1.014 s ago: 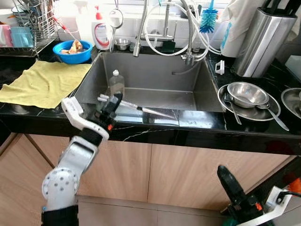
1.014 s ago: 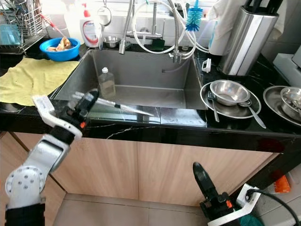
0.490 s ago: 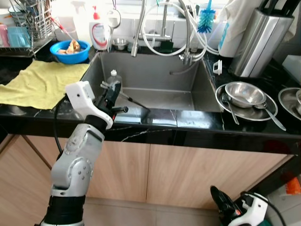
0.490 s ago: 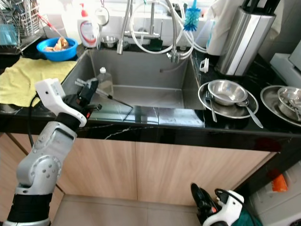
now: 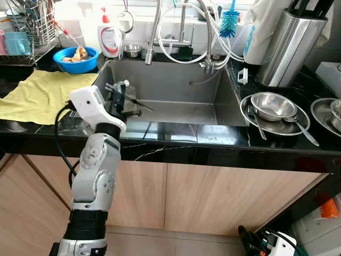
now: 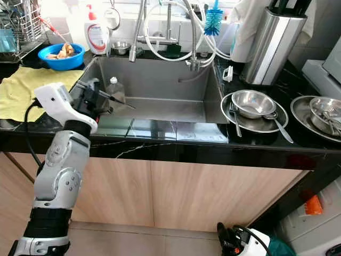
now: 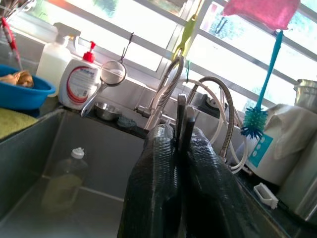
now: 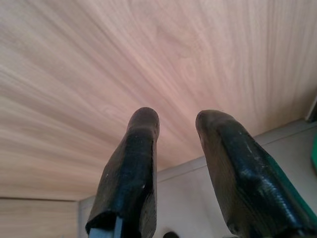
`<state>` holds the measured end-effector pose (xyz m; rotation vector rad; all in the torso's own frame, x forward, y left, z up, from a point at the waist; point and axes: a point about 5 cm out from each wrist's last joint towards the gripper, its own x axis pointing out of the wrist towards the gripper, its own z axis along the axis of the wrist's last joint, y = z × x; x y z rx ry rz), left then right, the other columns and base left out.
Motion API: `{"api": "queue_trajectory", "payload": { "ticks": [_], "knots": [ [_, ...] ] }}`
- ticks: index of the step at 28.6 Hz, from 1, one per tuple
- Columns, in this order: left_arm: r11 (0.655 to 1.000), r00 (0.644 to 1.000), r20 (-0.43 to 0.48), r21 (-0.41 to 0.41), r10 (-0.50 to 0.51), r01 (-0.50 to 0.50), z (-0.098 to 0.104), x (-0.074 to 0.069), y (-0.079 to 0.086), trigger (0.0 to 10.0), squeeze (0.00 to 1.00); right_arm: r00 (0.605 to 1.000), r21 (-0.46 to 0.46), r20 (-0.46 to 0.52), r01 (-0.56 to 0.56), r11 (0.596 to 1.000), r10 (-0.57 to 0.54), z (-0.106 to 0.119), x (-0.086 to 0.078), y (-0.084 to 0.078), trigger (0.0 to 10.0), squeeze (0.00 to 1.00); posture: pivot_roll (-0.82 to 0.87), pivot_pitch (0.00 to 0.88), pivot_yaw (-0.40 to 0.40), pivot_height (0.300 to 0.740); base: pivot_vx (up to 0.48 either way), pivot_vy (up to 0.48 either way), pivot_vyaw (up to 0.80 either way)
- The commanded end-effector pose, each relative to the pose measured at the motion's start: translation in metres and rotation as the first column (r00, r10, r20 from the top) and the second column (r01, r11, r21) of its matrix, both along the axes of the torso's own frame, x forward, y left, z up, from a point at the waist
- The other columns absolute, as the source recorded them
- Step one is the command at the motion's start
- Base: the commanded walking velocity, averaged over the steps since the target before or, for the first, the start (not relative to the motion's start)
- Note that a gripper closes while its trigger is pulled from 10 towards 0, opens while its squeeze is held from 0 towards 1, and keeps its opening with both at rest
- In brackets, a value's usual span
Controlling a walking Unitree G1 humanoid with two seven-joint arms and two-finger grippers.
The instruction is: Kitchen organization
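My left gripper [image 5: 118,97] hovers over the front left corner of the steel sink [image 5: 176,80], shut on long thin tongs [image 5: 140,105]. The tongs slant down to the right over the basin. In the left wrist view the tongs' narrow metal arms stand pinched between the two black fingers [image 7: 158,163], pointing toward the tap. A clear plastic bottle [image 6: 113,88] stands in the sink just behind the gripper. My right gripper [image 8: 176,121] hangs low by the floor, open, facing the wooden cabinet front.
A yellow cloth [image 5: 42,93] covers the counter on the left, with a blue bowl [image 5: 78,56] and a dish rack [image 5: 29,26] behind it. A soap bottle [image 5: 109,37] stands by the tap. On the right are a steel bowl [image 5: 272,105] on a plate and a steel canister [image 5: 292,45].
My left arm has risen and drawn back toward the sink's left corner, tilting the tongs up from lying along the counter edge. My right arm has dropped toward the floor.
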<state>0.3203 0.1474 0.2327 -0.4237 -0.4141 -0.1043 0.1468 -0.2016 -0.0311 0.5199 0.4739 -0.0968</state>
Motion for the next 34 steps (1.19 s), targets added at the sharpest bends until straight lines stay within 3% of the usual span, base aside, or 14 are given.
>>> {"api": "queue_trajectory", "payload": {
  "ticks": [1, 4, 6, 8, 9, 15, 19, 22, 24, 25, 27, 29, 31, 34],
  "knots": [
    [0.999, 1.0, 0.009, -0.03, -0.01, 0.01, 0.003, 0.0, 0.002, 10.0, 0.0, 1.0, -0.015, -0.011, 0.017, 1.0, -0.017, -0.002, -0.001, -0.004, 10.0, 0.0, -0.06, 0.0, -0.003, 0.74, 0.0, 0.0, 0.0],
    [0.981, 1.0, -0.029, -0.196, 0.005, -0.01, -0.004, 0.002, 0.017, 10.0, 0.0, 1.0, -0.042, -0.013, 0.02, 0.999, -0.021, -0.004, 0.0, -0.005, 10.0, 0.0, -0.06, 0.0, -0.005, 0.74, 0.0, 0.0, 0.0],
    [0.92, 0.987, -0.078, -0.378, -0.143, 0.104, -0.023, 0.001, 0.015, 10.0, 0.0, 0.999, -0.062, -0.026, 0.029, 0.998, -0.031, -0.009, 0.001, -0.003, 10.0, 0.0, -0.06, 0.0, -0.004, 0.74, 0.0, 0.0, 0.0],
    [0.894, 0.978, -0.081, -0.426, -0.192, 0.141, -0.029, -0.001, 0.013, 10.0, 0.0, 0.999, -0.062, -0.027, 0.028, 0.998, -0.029, -0.011, 0.001, -0.002, 10.0, 0.0, -0.06, 0.0, -0.004, 0.74, 0.0, 0.0, 0.0],
    [0.846, 0.962, -0.074, -0.497, -0.262, 0.193, -0.036, -0.005, 0.01, 10.0, 0.0, 0.999, -0.063, -0.03, 0.02, 0.998, -0.022, -0.012, 0.001, -0.001, 10.0, 0.0, -0.06, 0.0, -0.004, 0.74, 0.0, 0.0, 0.0],
    [0.746, 0.897, -0.001, -0.556, -0.441, 0.367, -0.039, -0.019, 0.007, 10.0, 0.0, 1.0, -0.073, -0.022, 0.02, 0.997, -0.022, -0.015, 0.002, 0.0, 10.0, 0.0, -0.06, 0.0, -0.007, 0.74, 0.0, 0.0, 0.0],
    [0.752, 0.868, 0.001, -0.499, -0.497, 0.431, -0.037, -0.024, 0.009, 10.0, 0.0, 1.0, -0.081, -0.017, 0.014, 0.997, -0.015, -0.017, 0.002, -0.001, 10.0, 0.0, -0.05, 0.0, -0.007, 0.74, 0.0, 0.0, 0.0],
    [0.771, 0.875, 0.002, -0.473, -0.484, 0.427, -0.034, -0.027, 0.018, 10.0, 0.0, 1.0, -0.086, -0.014, 0.01, 0.996, -0.011, -0.018, 0.002, -0.002, 10.0, 0.0, -0.05, 0.0, -0.006, 0.74, 0.0, 0.0, 0.0],
    [0.833, 0.908, -0.028, -0.409, -0.418, 0.371, -0.032, -0.026, 0.028, 10.0, 0.0, 1.0, -0.09, -0.012, 0.006, 0.996, -0.007, -0.019, 0.002, -0.002, 10.0, 0.0, -0.06, 0.0, -0.006, 0.74, 0.0, 0.0, 0.0],
    [0.891, 0.944, -0.064, -0.356, -0.324, 0.282, -0.03, -0.022, 0.036, 10.0, 0.0, 1.0, -0.092, -0.011, 0.004, 0.996, -0.005, -0.019, 0.002, -0.002, 10.0, 0.0, -0.05, 0.0, -0.007, 0.74, 0.0, 0.0, 0.0],
    [0.961, 0.989, -0.103, -0.267, -0.109, 0.078, -0.023, -0.016, 0.056, 10.0, 0.0, 1.0, -0.095, -0.009, 0.001, 0.995, -0.002, -0.02, 0.002, -0.002, 10.0, 0.0, -0.05, 0.0, -0.008, 0.74, 0.0, 0.0, 0.0],
    [0.963, 0.995, -0.077, -0.26, 0.058, -0.076, -0.006, -0.013, 0.077, 10.0, 0.0, 1.0, -0.1, -0.009, -0.009, 0.995, 0.008, -0.021, 0.001, -0.002, 10.0, 0.0, -0.05, 0.0, -0.01, 0.74, 0.0, 0.0, 0.0],
    [0.963, 0.994, -0.063, -0.251, 0.086, -0.1, 0.0, -0.013, 0.081, 10.0, 0.0, 1.0, -0.101, -0.009, -0.012, 0.995, 0.011, -0.021, 0.001, -0.002, 10.0, 0.0, -0.05, 0.0, -0.01, 0.74, 0.0, 0.0, 0.0],
    [0.985, 0.997, -0.001, -0.154, 0.08, -0.079, 0.014, -0.015, 0.078, 10.0, 0.0, 1.0, -0.103, -0.005, -0.015, 0.995, 0.014, -0.021, 0.001, -0.002, 10.0, 0.0, -0.05, 0.0, -0.009, 0.74, 0.0, 0.0, 0.0]
  ]
}}
